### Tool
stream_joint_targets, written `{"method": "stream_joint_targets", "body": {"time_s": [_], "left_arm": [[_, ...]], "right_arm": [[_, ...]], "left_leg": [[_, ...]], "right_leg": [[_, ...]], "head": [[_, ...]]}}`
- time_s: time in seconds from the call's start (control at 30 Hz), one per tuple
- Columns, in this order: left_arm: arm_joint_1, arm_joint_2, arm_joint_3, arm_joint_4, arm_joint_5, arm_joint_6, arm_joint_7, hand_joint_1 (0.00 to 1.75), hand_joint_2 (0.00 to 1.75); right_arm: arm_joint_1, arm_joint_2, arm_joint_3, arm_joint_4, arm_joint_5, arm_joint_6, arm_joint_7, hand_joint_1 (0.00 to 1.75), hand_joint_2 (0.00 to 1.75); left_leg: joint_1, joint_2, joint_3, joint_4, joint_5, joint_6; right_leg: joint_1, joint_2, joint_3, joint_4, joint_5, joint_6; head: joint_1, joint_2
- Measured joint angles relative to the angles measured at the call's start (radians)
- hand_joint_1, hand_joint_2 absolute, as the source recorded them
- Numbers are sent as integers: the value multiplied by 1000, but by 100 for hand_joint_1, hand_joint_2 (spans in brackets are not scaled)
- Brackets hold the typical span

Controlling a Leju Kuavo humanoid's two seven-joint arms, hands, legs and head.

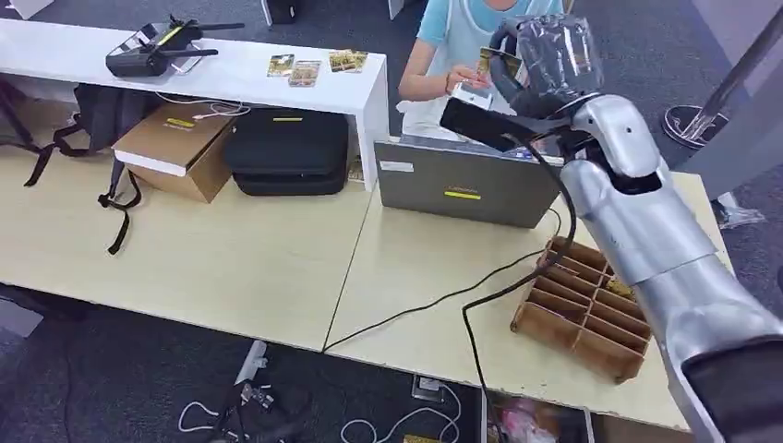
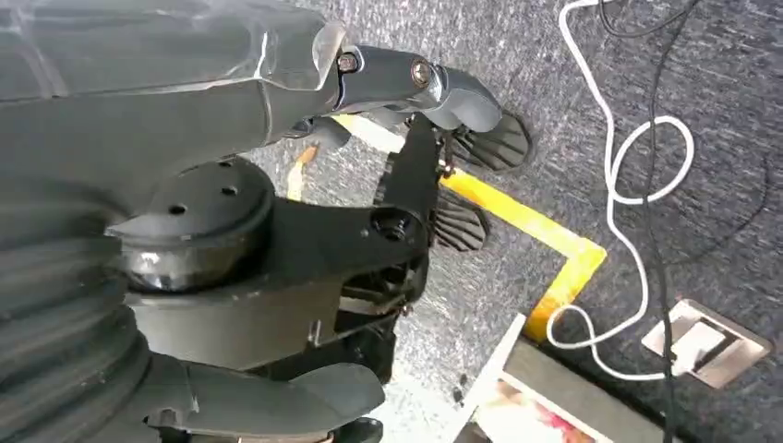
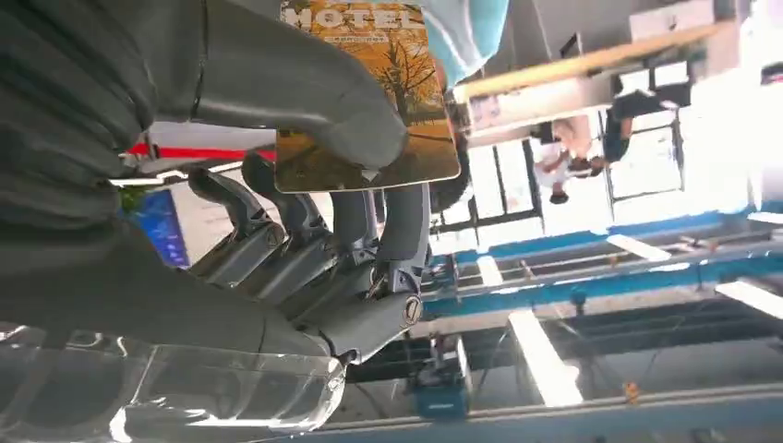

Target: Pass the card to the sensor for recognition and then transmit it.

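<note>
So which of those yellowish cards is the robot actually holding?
The card with MOTEL printed on it, pinched in the right hand raised toward the person. Other cards lie flat on the white shelf, untouched.

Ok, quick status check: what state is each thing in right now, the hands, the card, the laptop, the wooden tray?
Right hand: raised, pinching the card.
Orange-brown "MOTEL" card: held between thumb and fingers, near the person's hand.
Left hand: hanging over the carpet, holding nothing.
Grey laptop: lid up, back facing the robot.
Brown wooden divided tray: on the table; one card visible in a compartment.
Black case: closed.
</note>
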Motion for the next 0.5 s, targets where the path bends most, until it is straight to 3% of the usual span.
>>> {"method": "stream_joint_targets", "body": {"time_s": [0.27, 0.5], "left_arm": [[-4, -4, -23, 0, 18, 8, 0, 0, 175], [-24, -4, -44, 1, 19, 21, 0, 0, 175]], "right_arm": [[-49, 80, 45, 136, -9, 50, 32, 175, 175], [-66, 103, 58, 176, -5, 66, 45, 175, 175]], "left_leg": [[0, 0, 0, 0, 0, 0], [0, 0, 0, 0, 0, 0]], "right_leg": [[0, 0, 0, 0, 0, 0], [0, 0, 0, 0, 0, 0]], "head": [[0, 0], [0, 0]]}}
